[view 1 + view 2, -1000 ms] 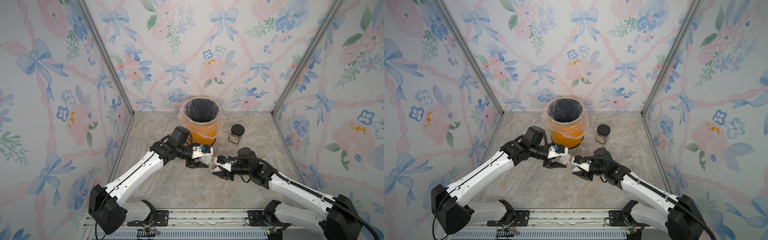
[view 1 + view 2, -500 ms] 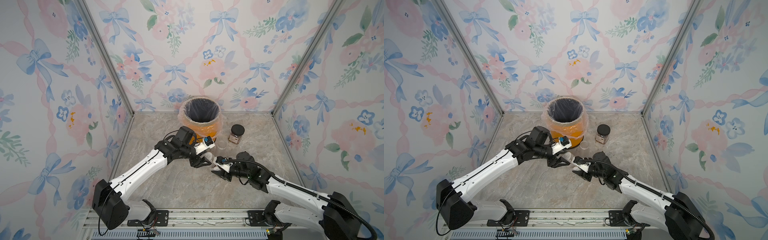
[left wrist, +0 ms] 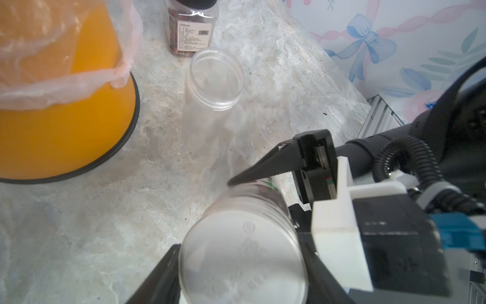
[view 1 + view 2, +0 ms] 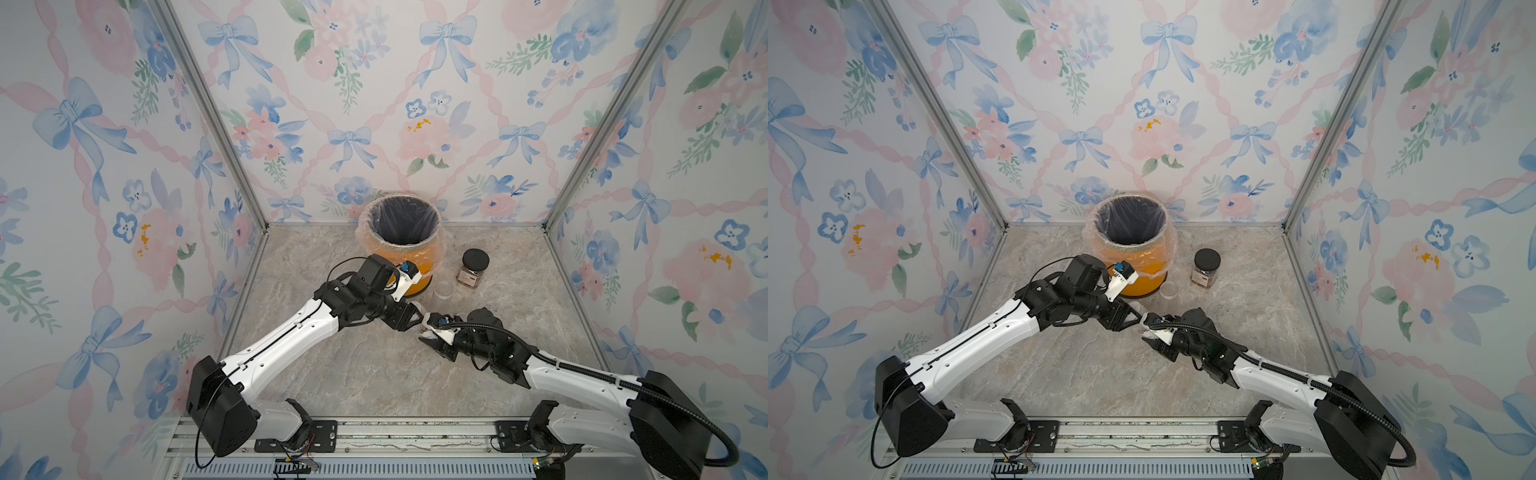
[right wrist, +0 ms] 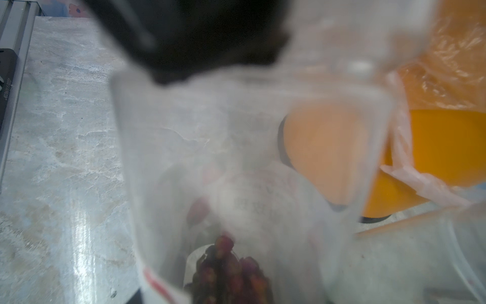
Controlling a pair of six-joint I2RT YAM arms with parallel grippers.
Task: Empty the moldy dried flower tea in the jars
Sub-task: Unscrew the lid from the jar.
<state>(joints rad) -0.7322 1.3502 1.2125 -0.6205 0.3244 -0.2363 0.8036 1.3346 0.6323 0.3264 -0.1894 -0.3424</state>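
Here you are, by the look of it, at the uncapping step for one jar, with the pour not yet begun. The marble tabletop [image 4: 353,374] carries everything. At its back, the orange bin [image 4: 428,255], lined with clear plastic, stands open behind both grippers. Your two arms meet end to end in front of it.

The black-lidded jar [image 4: 473,268] stands upright and closed, with brown contents, just right of the bin. The open jar [image 4: 444,289], upright, lidless and apparently empty, stands between them, near your grippers.

The round jar [image 3: 252,197] is lifted off the table and is tilted, lid end up. Your right gripper [image 4: 428,331] is clamped on its body, jaws about half open. Your left gripper [image 4: 413,319] spans its lid [image 3: 242,258], with a jaw on each side and set fairly wide. Whether the lid is loose cannot be told. The moldy dried flower tea [image 5: 228,265] shows as reddish-brown buds heaped at the end nearest the right wrist.

Next you would need to twist the lid clear, carry the jar over the bin's rim and tip it. The open jar stands close to that path and could be knocked.
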